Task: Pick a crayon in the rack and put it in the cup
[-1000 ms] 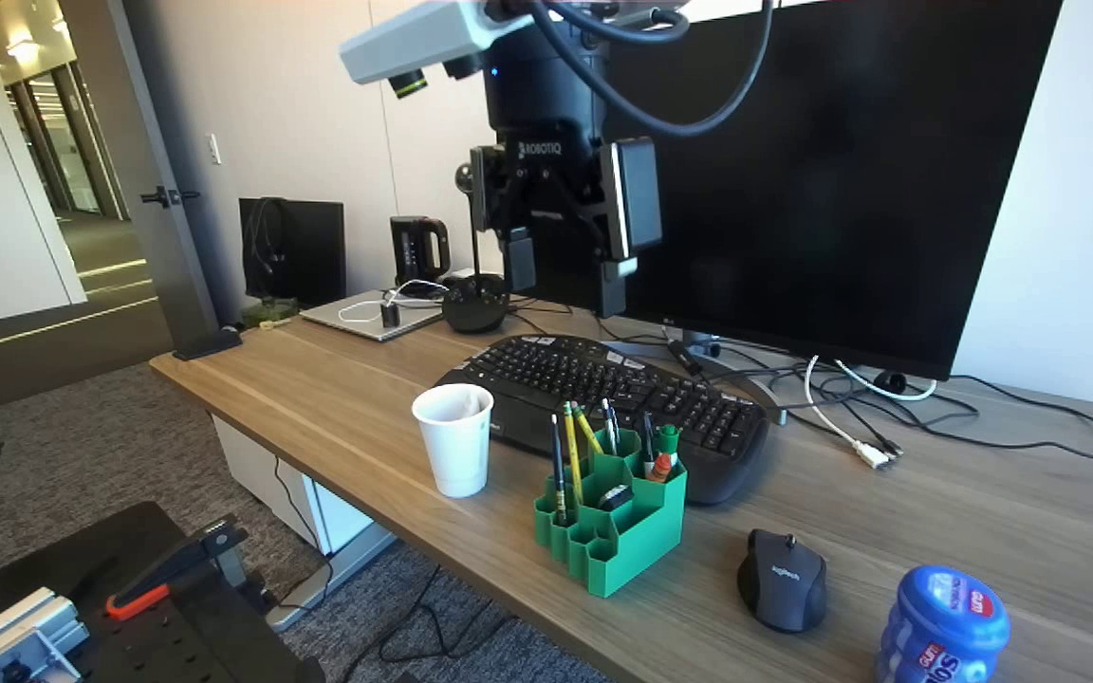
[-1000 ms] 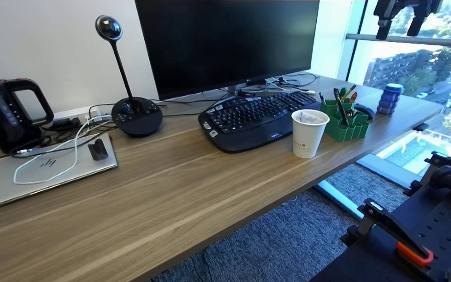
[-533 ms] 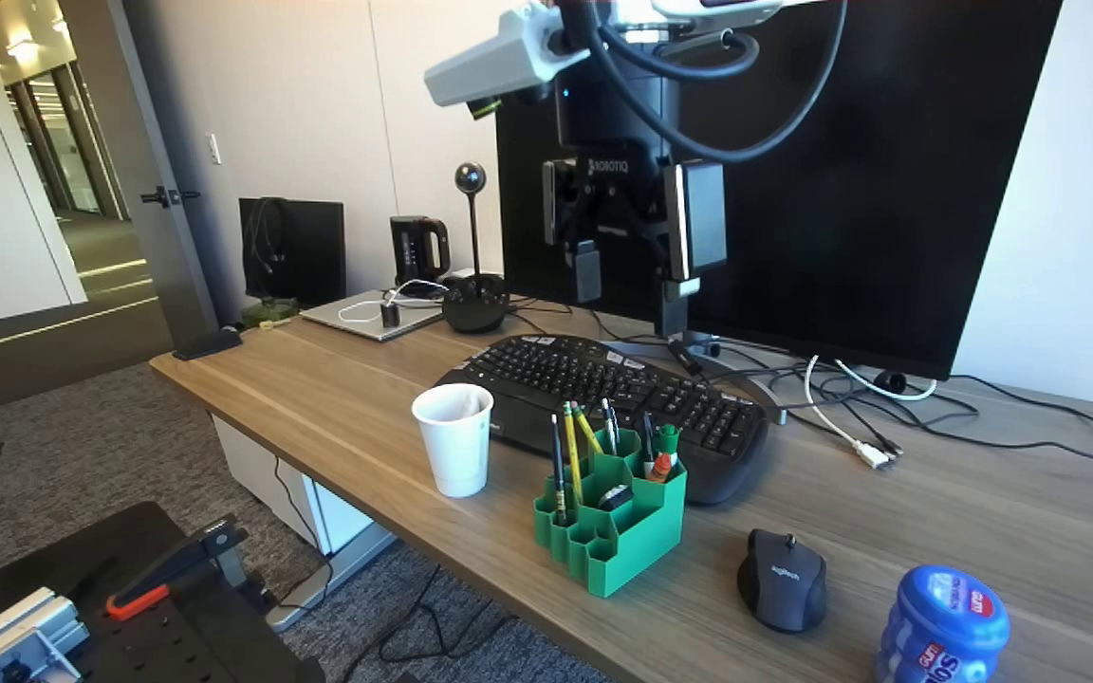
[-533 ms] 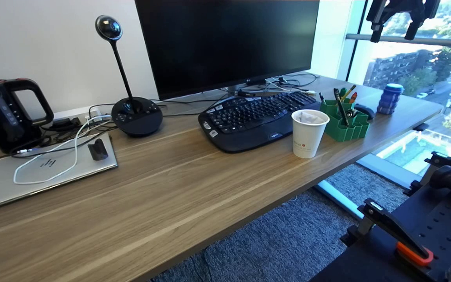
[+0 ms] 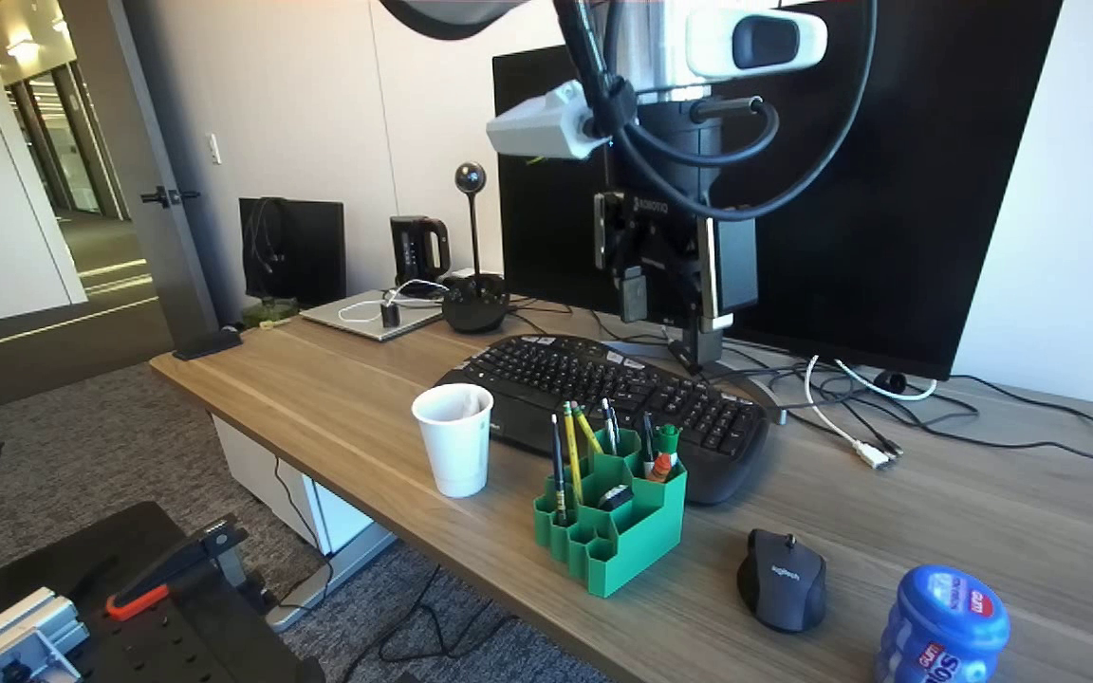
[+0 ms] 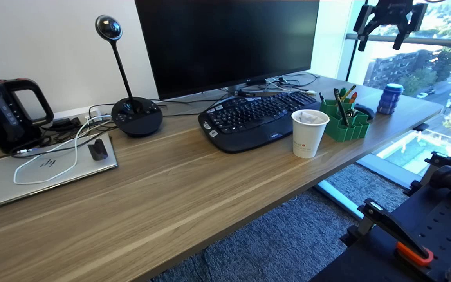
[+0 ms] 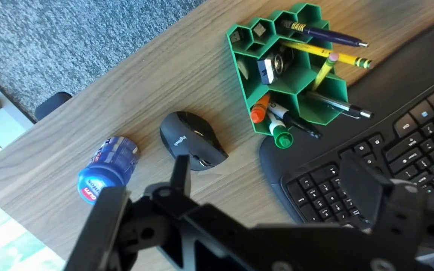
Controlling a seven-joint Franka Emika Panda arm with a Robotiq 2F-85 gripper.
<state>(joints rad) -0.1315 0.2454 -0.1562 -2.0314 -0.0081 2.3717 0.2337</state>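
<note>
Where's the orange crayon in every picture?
In an exterior view, orange crayon: right of centre, below the middle.
In an exterior view, orange crayon: right side, above the middle.
In the wrist view, orange crayon: just right of centre, above the middle.
Shared landmark: the green rack holding it.

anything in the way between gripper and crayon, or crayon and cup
Nothing visible stands over the crayon, but a green marker and a black marker crowd it in the rack and may hinder the gripper. Toward the cup, pencils in the rack rise in between, so lifting over them seems wise.
</note>
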